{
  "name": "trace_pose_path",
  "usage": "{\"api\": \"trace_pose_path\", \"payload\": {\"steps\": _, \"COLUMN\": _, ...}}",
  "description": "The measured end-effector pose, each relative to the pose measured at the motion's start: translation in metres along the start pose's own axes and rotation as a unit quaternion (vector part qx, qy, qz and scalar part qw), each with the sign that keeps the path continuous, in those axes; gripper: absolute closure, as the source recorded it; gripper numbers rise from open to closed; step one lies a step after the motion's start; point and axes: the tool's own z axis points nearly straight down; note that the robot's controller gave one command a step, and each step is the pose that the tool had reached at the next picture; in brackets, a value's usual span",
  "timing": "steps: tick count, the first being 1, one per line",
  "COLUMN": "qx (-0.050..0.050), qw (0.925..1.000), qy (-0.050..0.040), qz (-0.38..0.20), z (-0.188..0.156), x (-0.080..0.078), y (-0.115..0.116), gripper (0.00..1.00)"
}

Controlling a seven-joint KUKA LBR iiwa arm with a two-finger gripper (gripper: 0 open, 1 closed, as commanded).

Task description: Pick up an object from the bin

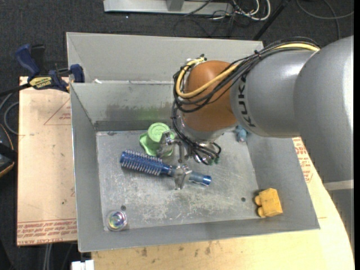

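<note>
The end effector [180,179] is directly over the handle end of the blue brush [142,163]. The brush's long axis stretches away toward the view's left. I cannot tell whether the end effector is apart or together.

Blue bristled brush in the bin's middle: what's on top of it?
The tool stands over the handle of the blue bristled brush, covering its middle; bristles and handle tip lie bare.

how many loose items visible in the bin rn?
5: green cap upper centre, blue brush mid-bin at the gripper, yellow block lower right, shiny round thing lower left, pale-blue bit right, beside the arm, which may hide more.
</note>
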Motion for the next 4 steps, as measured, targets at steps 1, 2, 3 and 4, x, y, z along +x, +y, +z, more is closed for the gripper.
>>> {"api": "trace_pose_path", "payload": {"steps": 1, "qx": 0.002, "qw": 0.9965, "qy": -0.0027, "qz": 0.084, "z": 0.025, "x": -0.017, "y": 0.041, "gripper": 0.0}}
{"api": "trace_pose_path", "payload": {"steps": 2, "qx": 0.002, "qw": 0.9965, "qy": -0.0045, "qz": 0.083, "z": 0.023, "x": -0.019, "y": 0.041, "gripper": 0.0}}
{"api": "trace_pose_path", "payload": {"steps": 3, "qx": 0.002, "qw": 0.9965, "qy": -0.0086, "qz": 0.083, "z": 0.02, "x": -0.021, "y": 0.041, "gripper": 1.0}}
{"api": "trace_pose_path", "payload": {"steps": 4, "qx": 0.002, "qw": 0.9966, "qy": -0.0036, "qz": 0.082, "z": 0.013, "x": -0.022, "y": 0.041, "gripper": 1.0}}
